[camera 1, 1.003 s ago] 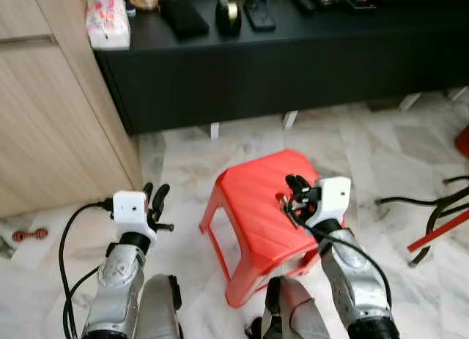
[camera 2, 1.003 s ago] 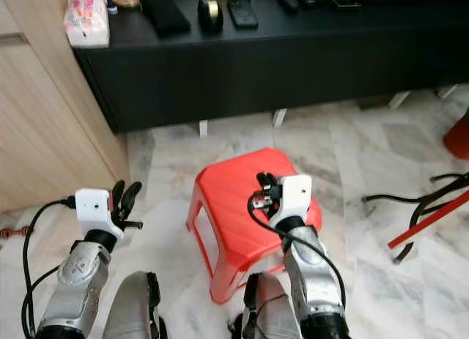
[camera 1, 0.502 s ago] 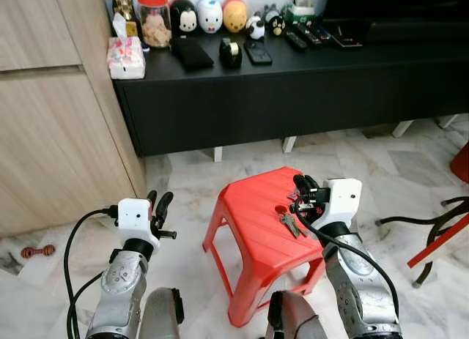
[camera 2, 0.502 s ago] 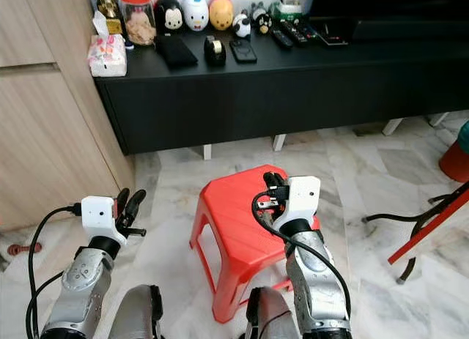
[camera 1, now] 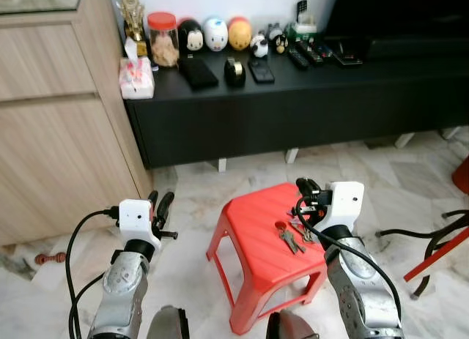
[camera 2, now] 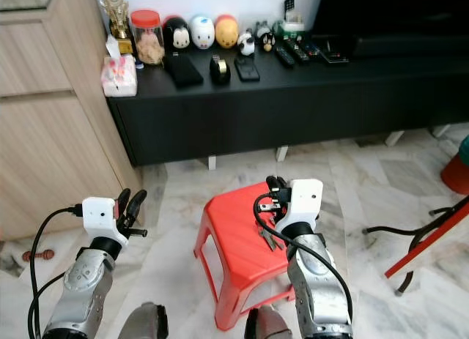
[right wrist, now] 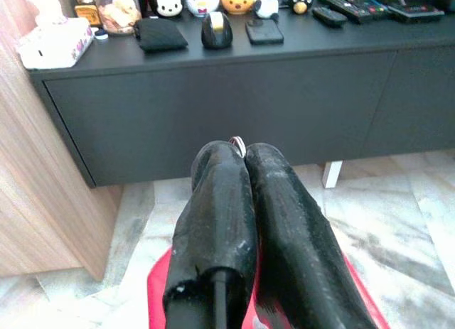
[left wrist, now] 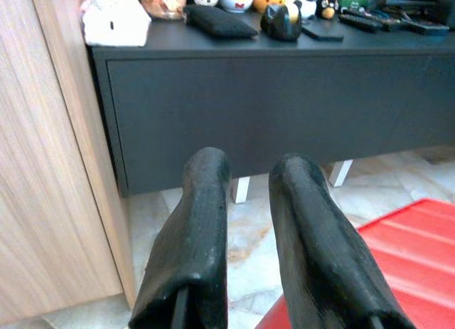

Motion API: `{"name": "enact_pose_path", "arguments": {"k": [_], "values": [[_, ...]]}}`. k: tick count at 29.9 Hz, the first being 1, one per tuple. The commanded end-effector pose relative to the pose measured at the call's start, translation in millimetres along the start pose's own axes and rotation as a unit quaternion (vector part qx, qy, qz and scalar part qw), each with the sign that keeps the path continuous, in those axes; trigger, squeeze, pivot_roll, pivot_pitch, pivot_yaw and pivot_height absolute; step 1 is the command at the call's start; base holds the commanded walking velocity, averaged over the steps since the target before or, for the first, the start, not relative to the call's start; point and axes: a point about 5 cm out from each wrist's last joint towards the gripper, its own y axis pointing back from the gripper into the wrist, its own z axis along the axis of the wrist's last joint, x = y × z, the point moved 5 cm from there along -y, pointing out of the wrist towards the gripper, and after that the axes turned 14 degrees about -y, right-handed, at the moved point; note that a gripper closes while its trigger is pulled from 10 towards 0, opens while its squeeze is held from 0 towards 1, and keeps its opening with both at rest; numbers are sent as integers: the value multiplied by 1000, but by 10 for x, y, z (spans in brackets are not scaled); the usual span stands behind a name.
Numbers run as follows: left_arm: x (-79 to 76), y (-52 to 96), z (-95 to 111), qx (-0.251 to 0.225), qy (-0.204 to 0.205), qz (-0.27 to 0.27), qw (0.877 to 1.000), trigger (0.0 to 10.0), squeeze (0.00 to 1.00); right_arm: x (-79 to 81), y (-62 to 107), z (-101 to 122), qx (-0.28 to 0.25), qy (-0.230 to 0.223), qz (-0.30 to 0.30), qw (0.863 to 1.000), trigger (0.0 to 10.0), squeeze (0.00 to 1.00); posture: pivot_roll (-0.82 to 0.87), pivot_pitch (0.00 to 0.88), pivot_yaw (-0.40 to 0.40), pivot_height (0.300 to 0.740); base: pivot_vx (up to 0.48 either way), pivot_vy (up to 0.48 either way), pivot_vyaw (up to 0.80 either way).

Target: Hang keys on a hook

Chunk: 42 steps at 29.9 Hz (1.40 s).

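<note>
A bunch of keys (camera 1: 290,238) with a red tag lies on top of the red plastic stool (camera 1: 253,233); the same keys (camera 2: 270,240) show in the right eye view. My right gripper (camera 1: 304,189) hovers just above and behind them, its fingers pressed together. In the right wrist view the right gripper (right wrist: 238,150) has a small striped bit at its fingertips; I cannot tell what it is. My left gripper (camera 1: 159,202) is held up to the left of the stool, over the floor. In the left wrist view the left gripper (left wrist: 249,165) is open and holds nothing.
A low black cabinet (camera 1: 308,108) runs along the wall behind the stool, carrying a tissue pack (camera 1: 136,77), a jar, figurines and remotes. A tall wooden cabinet (camera 1: 58,134) stands on the left. Black and red chair legs (camera 1: 436,244) lie on the right.
The view has risen and tilted up, so more of the cabinet top shows. My right gripper now stands farther above the keys, which stay on the stool. The left arm has risen too.
</note>
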Motion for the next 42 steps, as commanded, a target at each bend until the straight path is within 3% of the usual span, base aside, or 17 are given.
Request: {"name": "enact_pose_path", "arguments": {"k": [1, 10, 16, 22, 28, 33, 42], "values": [[-50, -3, -10, 0, 3, -6, 1000, 10000, 0, -28, 20, 70, -10, -2, -4, 1000, 10000, 0, 139, 73, -118, 731, 0, 0, 0], [-54, 7, -26, 2, 5, -4, 1000, 10000, 0, -47, 7, 58, -8, -3, -8, 1000, 10000, 0, 138, 67, -119, 740, 0, 0, 0], [-69, 1, -37, 3, 9, -6, 1000, 10000, 0, -330, 34, 27, -5, 7, -65, 998, 10000, 0, 131, 65, -114, 740, 0, 0, 0], [-82, 17, -56, 6, 13, -6, 1000, 10000, 0, -399, 78, -26, 3, 9, -74, 997, 10000, 0, 120, 67, -107, 740, 0, 0, 0], [-67, -43, -60, 9, 14, -7, 1000, 10000, 0, -622, 60, -64, 5, 14, -109, 994, 10000, 0, 124, 53, -97, 740, 0, 0, 0], [-43, -69, -67, 12, 12, -8, 1000, 10000, 0, -609, -9, 8, -6, 16, -106, 994, 10000, 0, 120, 32, -87, 740, 0, 0, 0], [55, 65, -562, 104, 4, 7, 995, 10000, 0, -659, -105, 243, -45, 24, -107, 993, 10000, 0, 85, 4, -71, 740, 0, 0, 0]]}}
